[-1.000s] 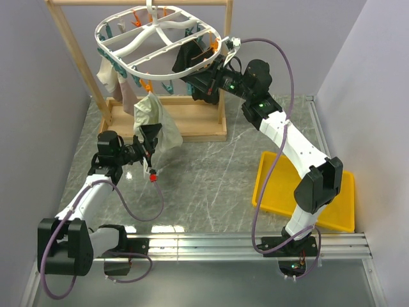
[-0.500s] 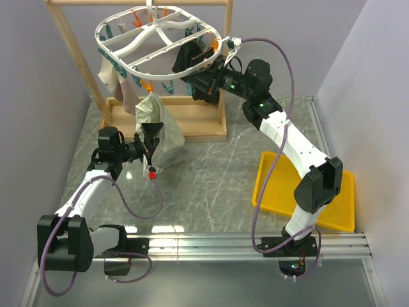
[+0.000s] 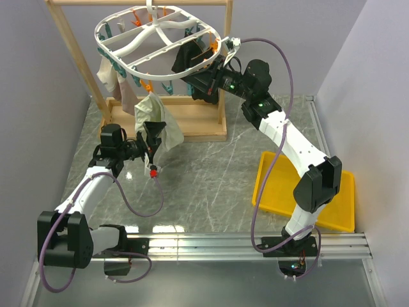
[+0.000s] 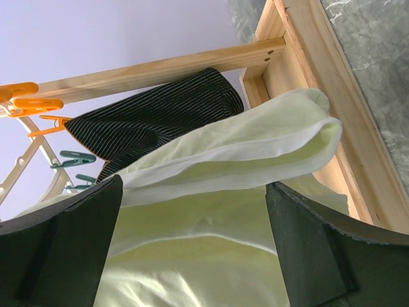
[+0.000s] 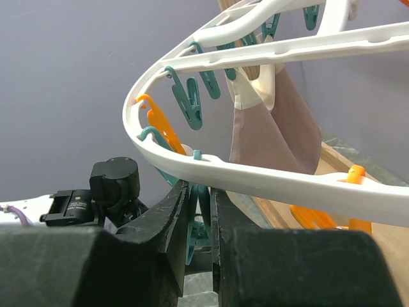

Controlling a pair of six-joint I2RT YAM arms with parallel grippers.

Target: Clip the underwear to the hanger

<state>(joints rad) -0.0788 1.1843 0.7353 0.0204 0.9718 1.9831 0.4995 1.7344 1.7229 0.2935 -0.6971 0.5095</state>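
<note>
Hanging under hanger (image 3: 136,43) rim: underwear (image 3: 156,118) | left gripper (image 3: 151,136) wide apart, cloth between jaws | right gripper (image 5: 199,192) pinching teal clip (image 5: 193,240)

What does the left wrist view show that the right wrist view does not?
Only left wrist: the cream underwear inside the open left end effector, and a black striped garment. Only right wrist: the right end effector closed on a teal clip, plus a beige-pink cloth. Both: the white hanger and the wooden rack.
</note>
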